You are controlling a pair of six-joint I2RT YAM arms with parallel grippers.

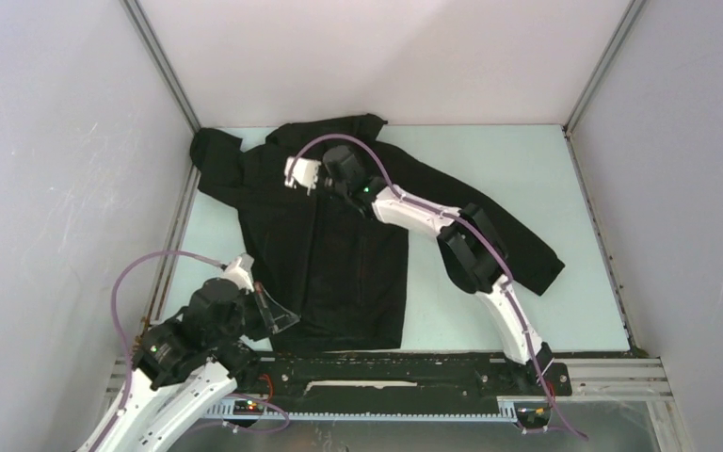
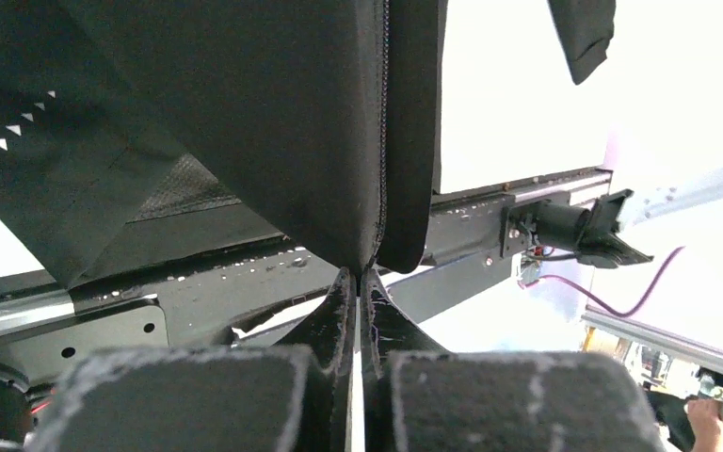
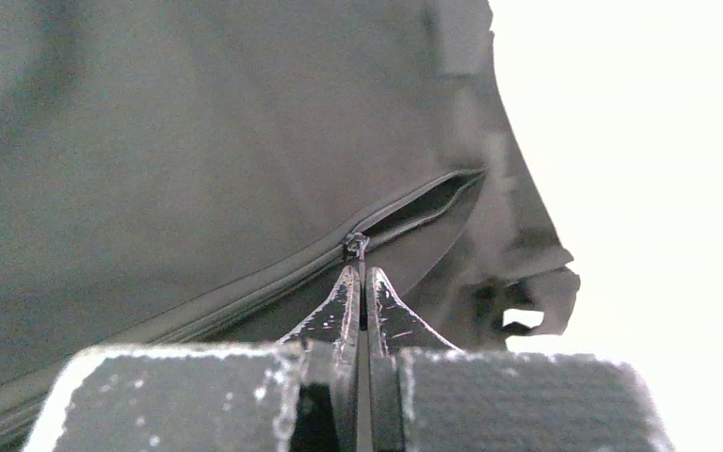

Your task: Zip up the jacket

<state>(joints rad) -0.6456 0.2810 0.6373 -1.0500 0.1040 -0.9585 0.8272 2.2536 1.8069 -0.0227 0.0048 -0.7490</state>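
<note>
The black jacket [image 1: 339, 245] lies flat on the pale table, collar at the far edge, hem near the arms. My right gripper [image 1: 296, 175] is over the upper chest. In the right wrist view it [image 3: 361, 273] is shut on the small metal zipper pull [image 3: 357, 245]; the zipper is closed on the left of the pull and gapes open on its right. My left gripper [image 1: 278, 315] is at the hem. In the left wrist view it [image 2: 360, 275] is shut on the hem's bottom edge at the foot of the zipper line [image 2: 382, 141]. White lettering [image 2: 0, 151] shows on the fabric.
A black base rail [image 1: 414, 363] runs along the near table edge just beyond the hem. One sleeve [image 1: 518, 250] stretches out to the right beside the right arm. Grey walls with metal posts [image 1: 165, 66] close in the table on three sides.
</note>
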